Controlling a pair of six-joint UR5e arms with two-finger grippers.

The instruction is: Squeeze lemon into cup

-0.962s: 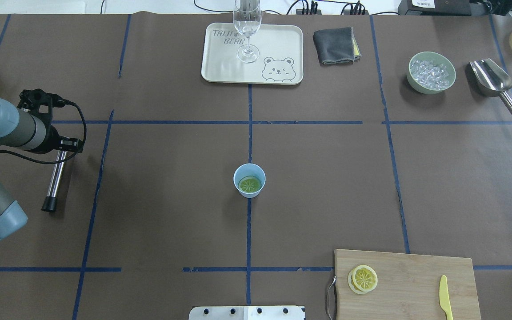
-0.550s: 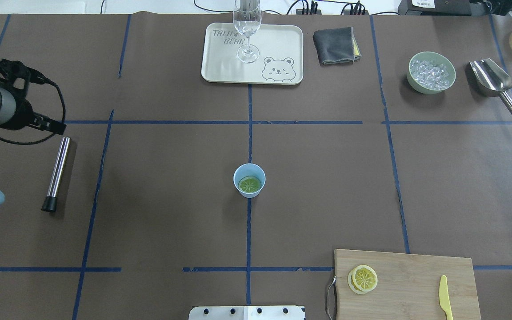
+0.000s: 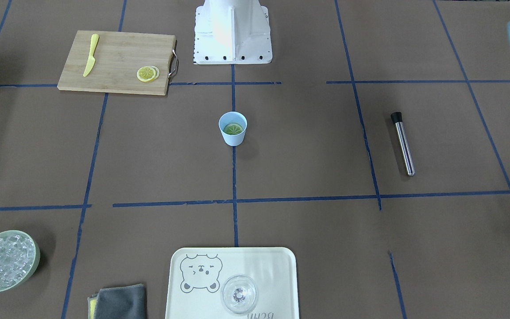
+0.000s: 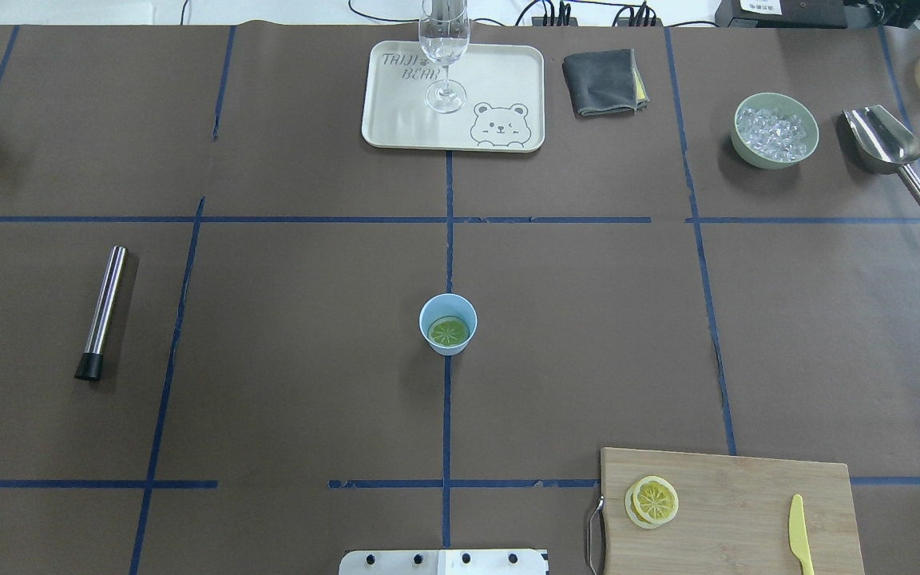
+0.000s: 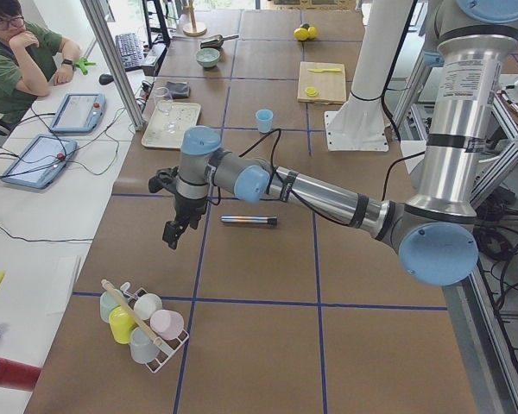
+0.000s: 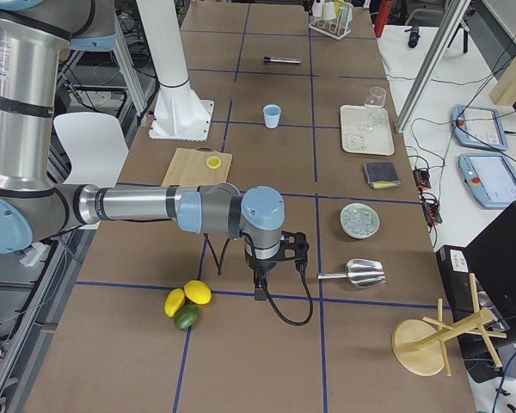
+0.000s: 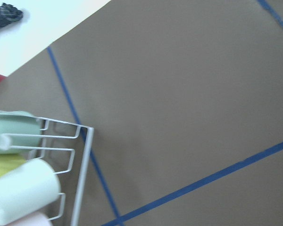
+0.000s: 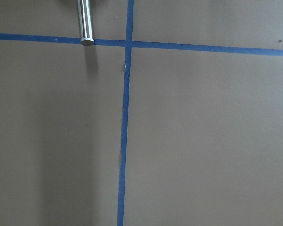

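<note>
The brown paper-covered table [image 4: 308, 399], gridded with blue tape, has neither arm over its middle. The near grey-and-blue left arm [image 5: 328, 194] reaches over the table's left end, its left gripper [image 5: 174, 233] pointing down near a white wire rack of cups [image 5: 142, 323]. The right arm [image 6: 146, 206] hangs its right gripper [image 6: 260, 289] over the opposite end. Only the side views show the two grippers, both open and empty, the right one wide; I cannot tell how far the left one's jaws stand apart.

The bamboo cutting board [image 4: 747, 511] carries two spare yellow slices [image 4: 652, 501]. The slim steel muddler with a black tip [image 4: 102, 311] lies flat, well apart from the small light-blue tapered cup [image 3: 233, 139] at the centre. The thin round yellow-green lemon slice [image 4: 449, 331] lies flat in the cup's bottom.

The squeezing looks done or nearly so. If more pressing is wanted, grasp the muddler mid-shaft, hold it upright, centre it over the mouth and push straight down gently, since the light cup could tip or skid.
</note>
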